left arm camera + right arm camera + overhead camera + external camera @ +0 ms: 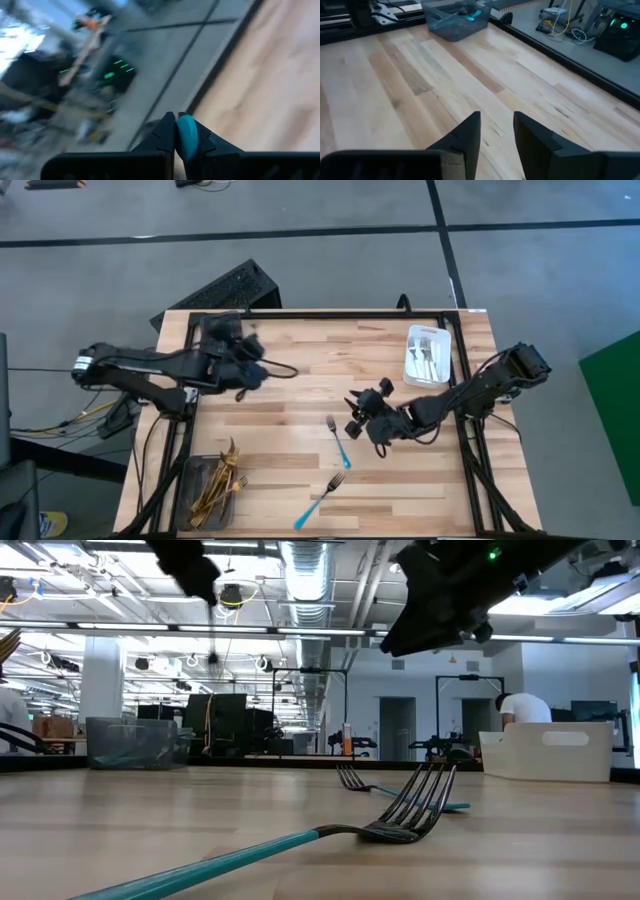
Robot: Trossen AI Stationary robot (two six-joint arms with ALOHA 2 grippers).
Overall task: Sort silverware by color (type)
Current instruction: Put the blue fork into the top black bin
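My left gripper [258, 368] hovers over the table's far left part, shut on a turquoise-handled utensil [186, 134]. A thin length of that utensil [285, 368] hangs down below the gripper. My right gripper [355, 412] [497, 131] is open above the table's middle right, with nothing between its fingers. Two turquoise-handled forks lie flat on the wood, one [338, 442] [350, 780] just nearside of the right gripper and one [320, 500] [400, 822] near the front edge. My left gripper pinches the utensil's turquoise handle [187, 142] between its two fingers [165, 131]. The handle's rounded end shows just past the fingertips. The utensil is lifted clear of the table, roughly upright.
A dark tray [212, 490] of gold pieces sits at the near left corner. A white tray [427, 355] with silver pieces stands at the far right. A grey bin [455, 20] [135, 740] holding turquoise pieces stands at the far left. Bare wood lies between them.
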